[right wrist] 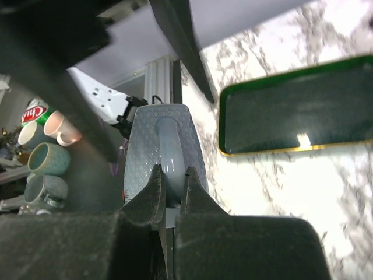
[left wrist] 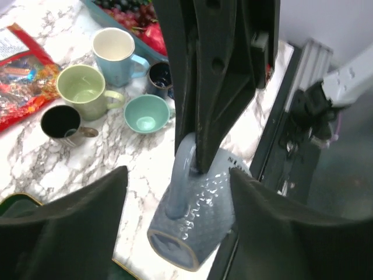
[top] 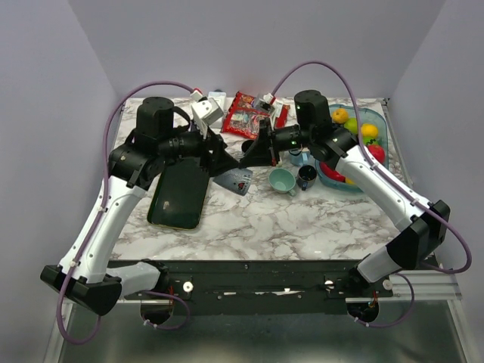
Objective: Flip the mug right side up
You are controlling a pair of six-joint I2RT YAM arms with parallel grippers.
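Note:
The grey-blue mug (top: 237, 181) with a dimpled surface hangs tilted over the marble table, between the two arms. In the left wrist view the mug (left wrist: 204, 216) shows its closed base turned down and towards the camera. My right gripper (right wrist: 171, 192) is shut on the mug's handle (right wrist: 168, 149) and reaches it from the right in the top view (top: 255, 153). My left gripper (left wrist: 180, 227) is open, its fingers on either side of the mug. The right finger (left wrist: 291, 233) is against the mug's side. The left finger (left wrist: 64, 227) stands apart from it.
A dark green tray (top: 179, 193) lies left of the mug. A teal cup (top: 283, 180), a small dark blue cup (top: 307, 176) and a light blue mug (left wrist: 115, 51) stand to the right. A red snack bag (top: 246, 115) and a blue fruit bin (top: 376, 121) are behind.

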